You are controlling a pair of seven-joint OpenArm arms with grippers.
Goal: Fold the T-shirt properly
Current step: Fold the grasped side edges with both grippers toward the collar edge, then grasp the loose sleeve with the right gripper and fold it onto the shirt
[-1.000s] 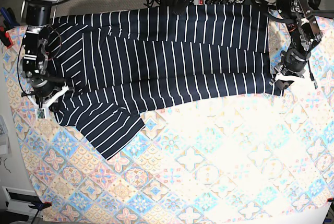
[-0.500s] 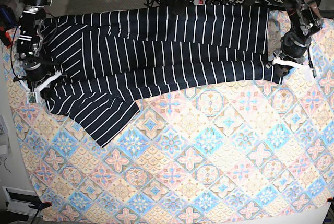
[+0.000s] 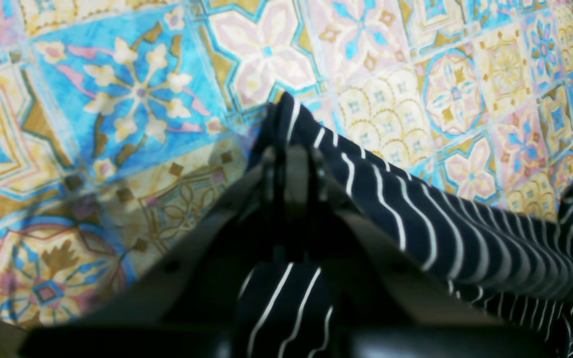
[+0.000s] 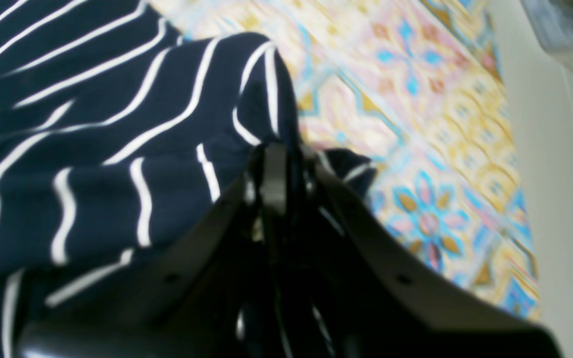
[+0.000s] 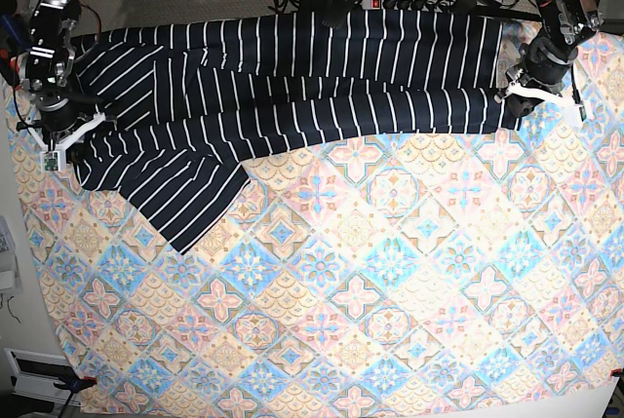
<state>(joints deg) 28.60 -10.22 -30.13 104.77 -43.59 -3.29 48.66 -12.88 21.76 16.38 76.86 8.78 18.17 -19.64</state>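
In the left wrist view, the left hand [image 3: 290,164] is pinched tight on a fold of the T-shirt [image 3: 416,223]. A bit of the dark striped cloth pokes out just past the fingertips. More of it trails away to one side of the hand and lies on the colourful tablecloth [image 3: 117,99]. The tablecloth shows all around the front of the hand.

In the right wrist view, the right hand [image 4: 281,169] is clenched on a bunched edge of the T-shirt [image 4: 92,149]. Most of the shirt spreads out to one side of this hand. A small corner of cloth sticks out on the other side, over the tablecloth [image 4: 416,149].

In the base view, the T-shirt [image 5: 292,106] lies stretched long across the far part of the bench, on the tablecloth [image 5: 390,291]. The left hand [image 5: 520,98] grips one end of the shirt. The right hand [image 5: 57,137] grips the other end. The shirt runs between the two hands, and one sleeve hangs down near the right hand.
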